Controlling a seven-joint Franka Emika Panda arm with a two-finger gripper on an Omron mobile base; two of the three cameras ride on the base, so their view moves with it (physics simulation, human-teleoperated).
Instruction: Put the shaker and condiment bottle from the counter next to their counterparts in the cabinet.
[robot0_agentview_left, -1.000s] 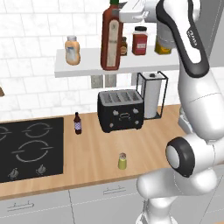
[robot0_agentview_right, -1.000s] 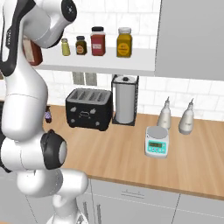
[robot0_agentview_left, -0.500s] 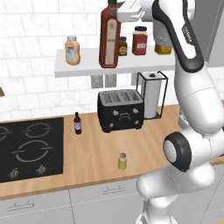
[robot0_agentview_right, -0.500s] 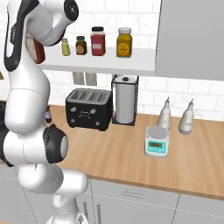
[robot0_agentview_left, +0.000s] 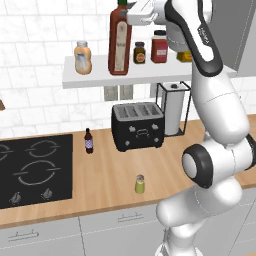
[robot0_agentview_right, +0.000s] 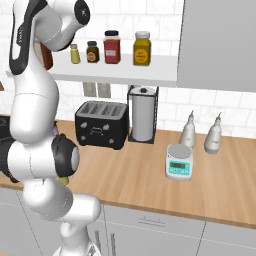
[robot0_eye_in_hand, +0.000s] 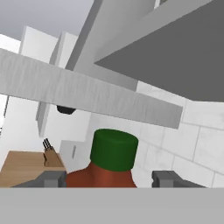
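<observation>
The tall red-brown condiment bottle (robot0_agentview_left: 120, 42) with its green cap (robot0_eye_in_hand: 113, 151) stands upright over the white shelf (robot0_agentview_left: 150, 76), its base at shelf level. It is a short way right of the squat orange bottle (robot0_agentview_left: 83, 57). My gripper (robot0_agentview_left: 126, 9) reaches in from the right and is shut on the bottle's neck; its fingers (robot0_eye_in_hand: 52, 178) flank the bottle's shoulder. A sliver of the bottle (robot0_agentview_right: 46, 56) shows behind my arm. The yellow-green shaker (robot0_agentview_left: 140, 184) stands on the wooden counter (robot0_agentview_left: 105, 175) near its front edge. Its twin (robot0_agentview_right: 75, 54) stands on the shelf.
A dark jar (robot0_agentview_left: 139, 52), a red jar (robot0_agentview_left: 159, 46) and a yellow jar (robot0_agentview_right: 142, 48) stand on the shelf beside the grey cabinet panel (robot0_agentview_right: 220, 45). Below are a black toaster (robot0_agentview_left: 139, 125), paper towel holder (robot0_agentview_left: 173, 110), tiny dark bottle (robot0_agentview_left: 88, 141), cooktop (robot0_agentview_left: 30, 170) and scale (robot0_agentview_right: 179, 162).
My hand has carried the condiment bottle a little to the left along the shelf, toward the orange bottle. The shaker on the counter has stayed put.
</observation>
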